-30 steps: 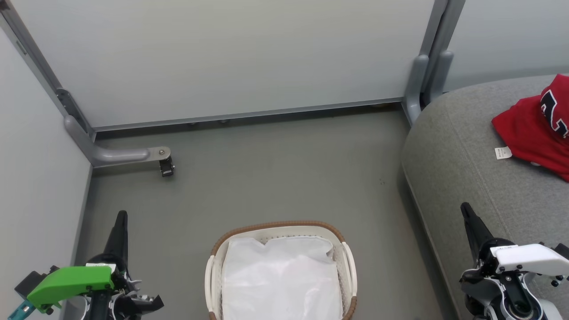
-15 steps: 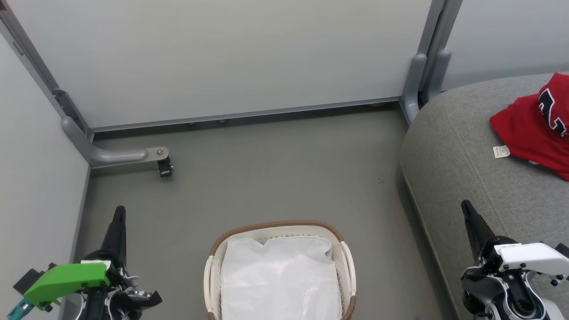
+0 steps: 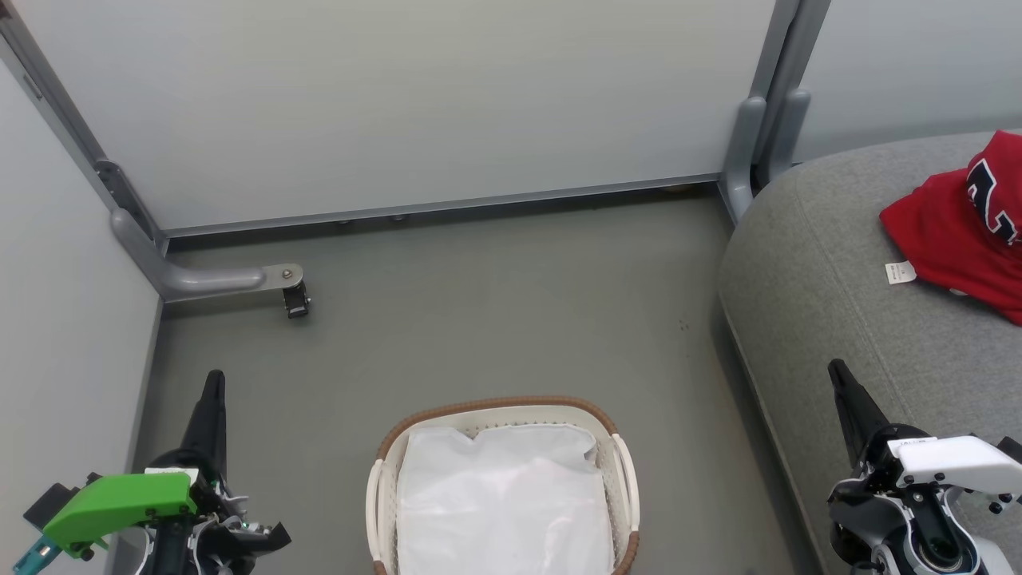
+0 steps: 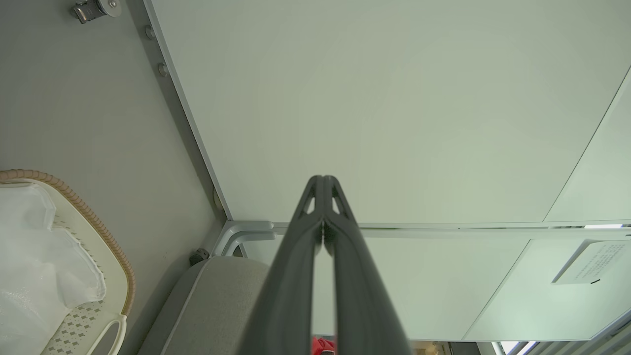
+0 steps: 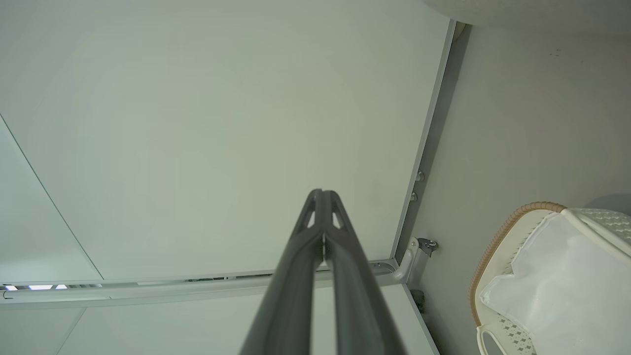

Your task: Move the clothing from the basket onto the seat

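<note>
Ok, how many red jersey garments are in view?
1: a bright red jersey heap lies on the grey upholstered sofa seat. Others may hide under the white cloth sheet in the oval white perforated basket.

At 7 o'clock in head view, left gripper (image 3: pixel 214 385): long dark fingers (image 4: pixel 291 286) tapering to point. Bright green angular cover (image 3: pixel 120 499) at its wrist, teal piece (image 3: pixel 24 553) at cover's 8 o'clock, black mechanism (image 3: pixel 247 543) at 4 o'clock. At 5 o'clock, right gripper (image 3: pixel 837 375): same dark fingers. White cover (image 3: pixel 950 461) with small dark screws (image 3: pixel 929 479), round black-and-white joint (image 3: pixel 926 551) beneath. Wrist views: fingers matte dark grey, triangular cutouts near tips.
</note>
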Motion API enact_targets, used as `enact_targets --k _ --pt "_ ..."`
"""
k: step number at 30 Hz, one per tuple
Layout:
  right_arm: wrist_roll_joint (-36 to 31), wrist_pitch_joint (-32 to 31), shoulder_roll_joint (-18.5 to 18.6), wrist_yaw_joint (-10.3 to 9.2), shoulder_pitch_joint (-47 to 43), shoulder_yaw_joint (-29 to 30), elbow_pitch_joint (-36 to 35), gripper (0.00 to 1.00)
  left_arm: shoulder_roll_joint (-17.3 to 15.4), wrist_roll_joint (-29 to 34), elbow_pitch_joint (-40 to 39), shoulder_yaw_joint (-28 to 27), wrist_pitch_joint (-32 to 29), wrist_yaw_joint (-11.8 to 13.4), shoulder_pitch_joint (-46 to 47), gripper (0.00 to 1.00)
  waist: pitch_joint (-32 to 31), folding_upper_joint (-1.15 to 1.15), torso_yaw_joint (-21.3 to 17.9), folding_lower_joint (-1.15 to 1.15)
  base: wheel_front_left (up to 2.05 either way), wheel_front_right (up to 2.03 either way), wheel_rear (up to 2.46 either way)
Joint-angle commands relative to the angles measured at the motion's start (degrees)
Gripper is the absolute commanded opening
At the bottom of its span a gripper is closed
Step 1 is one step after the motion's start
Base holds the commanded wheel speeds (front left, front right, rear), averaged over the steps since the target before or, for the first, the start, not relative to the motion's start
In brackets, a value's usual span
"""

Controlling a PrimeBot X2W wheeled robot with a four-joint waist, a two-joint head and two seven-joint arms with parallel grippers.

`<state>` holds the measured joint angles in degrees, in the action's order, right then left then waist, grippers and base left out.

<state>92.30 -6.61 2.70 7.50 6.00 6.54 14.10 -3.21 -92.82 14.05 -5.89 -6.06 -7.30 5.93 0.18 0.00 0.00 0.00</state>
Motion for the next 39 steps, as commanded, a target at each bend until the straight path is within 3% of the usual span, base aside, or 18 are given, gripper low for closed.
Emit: enact_targets --k 1,39 --pt "0.22 -0.07 0.34 -0.02 0.43 0.09 -0.20 0.00 -0.17 -0.08 -0.05 -0.33 -0.25 -0.42 0.57 0.00 0.00 0.00 0.00 0.00 0.00 0.00 0.00" --pt "0.22 -0.06 0.34 -0.02 0.41 0.08 -0.19 0.00 0.03 0.25 -0.04 -0.57 -0.41 -0.42 0.61 0.00 0.00 0.00 0.00 0.00 0.00 0.00 0.00"
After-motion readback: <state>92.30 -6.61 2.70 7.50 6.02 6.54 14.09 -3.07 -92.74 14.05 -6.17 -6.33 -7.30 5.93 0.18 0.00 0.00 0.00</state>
